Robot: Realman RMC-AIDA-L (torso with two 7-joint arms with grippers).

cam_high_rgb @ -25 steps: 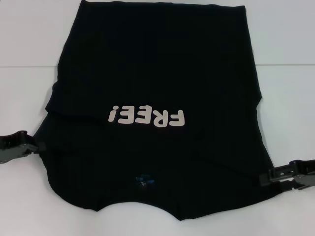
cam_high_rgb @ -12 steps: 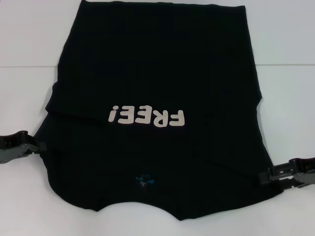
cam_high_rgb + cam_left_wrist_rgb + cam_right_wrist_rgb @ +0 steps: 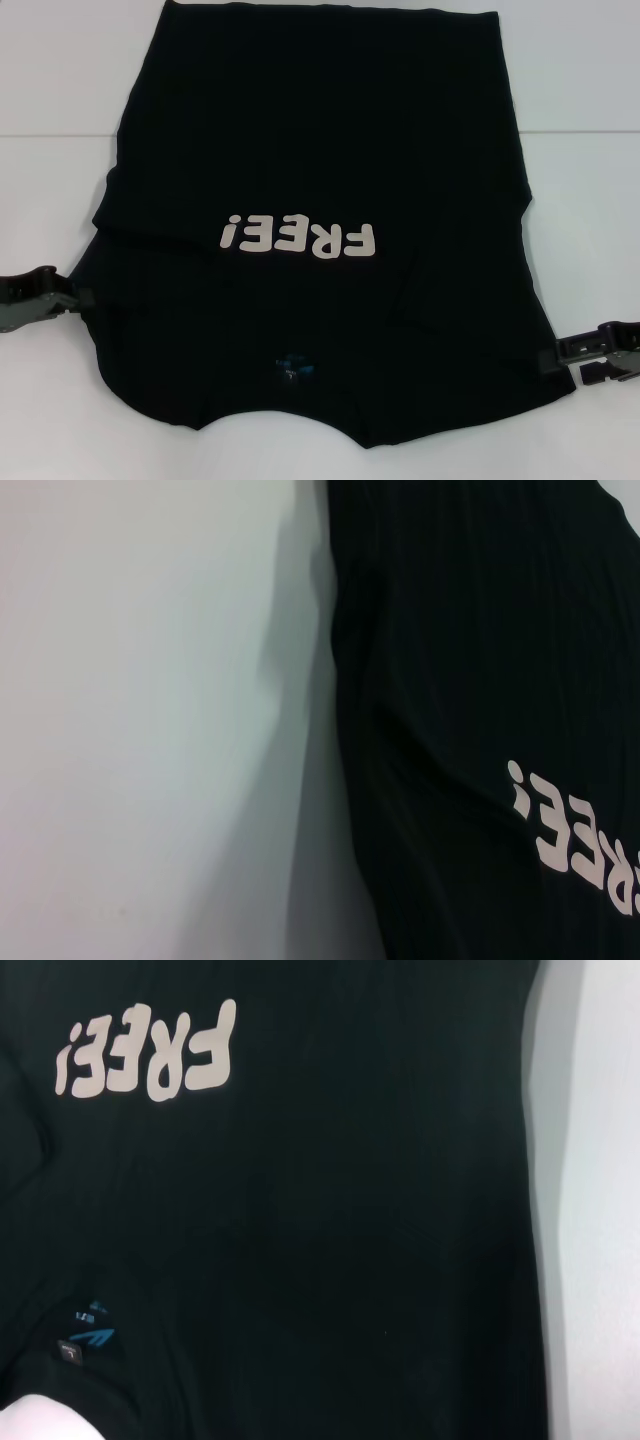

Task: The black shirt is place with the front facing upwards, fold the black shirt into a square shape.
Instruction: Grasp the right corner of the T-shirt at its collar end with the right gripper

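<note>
The black shirt [image 3: 310, 150] lies flat on the white table, front up, its white "FREE!" print [image 3: 300, 238] upside down to me and its small blue neck tag [image 3: 293, 366] near my side. Both sleeves look tucked in, so its sides run nearly straight. My left gripper [image 3: 78, 298] sits at the shirt's left edge, touching it. My right gripper [image 3: 572, 352] is open and empty, one finger still over the shirt's right edge. The shirt also shows in the left wrist view [image 3: 480, 630] and the right wrist view [image 3: 330, 1210], without my fingers.
The white table [image 3: 580, 180] shows bare on both sides of the shirt, with a faint seam line [image 3: 60, 134] across it. The shirt's hem reaches the far edge of the head view.
My right gripper has drawn back a little to the right, one finger still over the shirt's right edge. The left gripper and the shirt have not moved.
</note>
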